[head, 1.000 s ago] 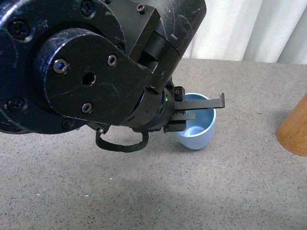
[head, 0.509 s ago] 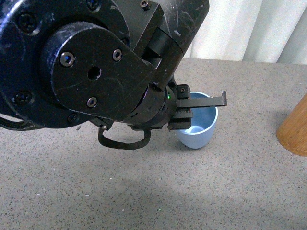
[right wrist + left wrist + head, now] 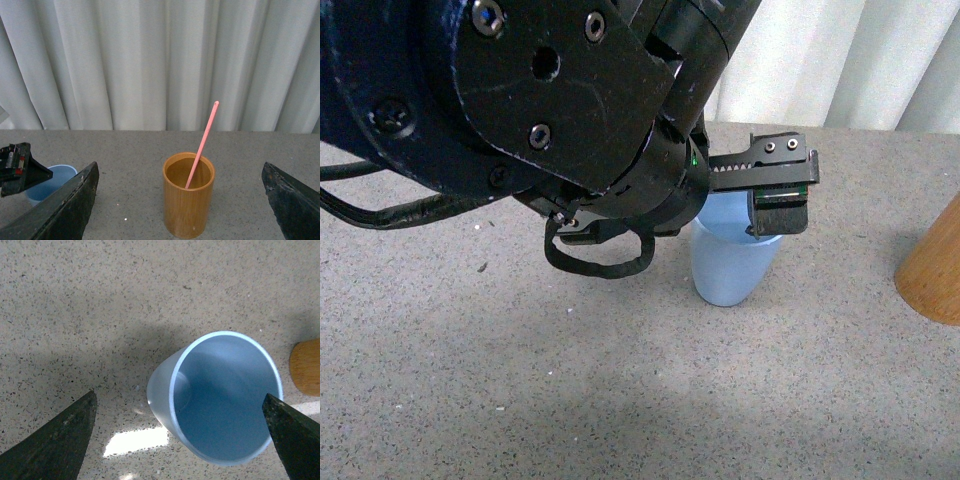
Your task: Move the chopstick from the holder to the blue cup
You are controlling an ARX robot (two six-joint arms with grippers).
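Observation:
One pink-red chopstick (image 3: pixel 202 142) leans in the tan holder (image 3: pixel 189 197), its tip well above the rim. The holder's edge also shows at the front view's right side (image 3: pixel 935 268). The light-blue cup (image 3: pixel 728 262) stands upright on the table and looks empty from above (image 3: pixel 220 395). My left gripper (image 3: pixel 780 195) hovers open over the cup's mouth, its fingers (image 3: pixel 55 440) set wider than the cup and touching nothing. My right gripper (image 3: pixel 180 165) is open, faces the holder from a distance and holds nothing.
The speckled grey tabletop (image 3: pixel 620 400) runs back to a white pleated curtain (image 3: pixel 150 60). My left arm's dark bulk and cable loop (image 3: pixel 600 250) fill the upper left of the front view. Cup (image 3: pixel 47 182) and holder stand apart.
My left arm has lifted and swung toward the right, so its gripper now sits higher over the cup's rim. The cup has tipped back upright; the holder has not moved.

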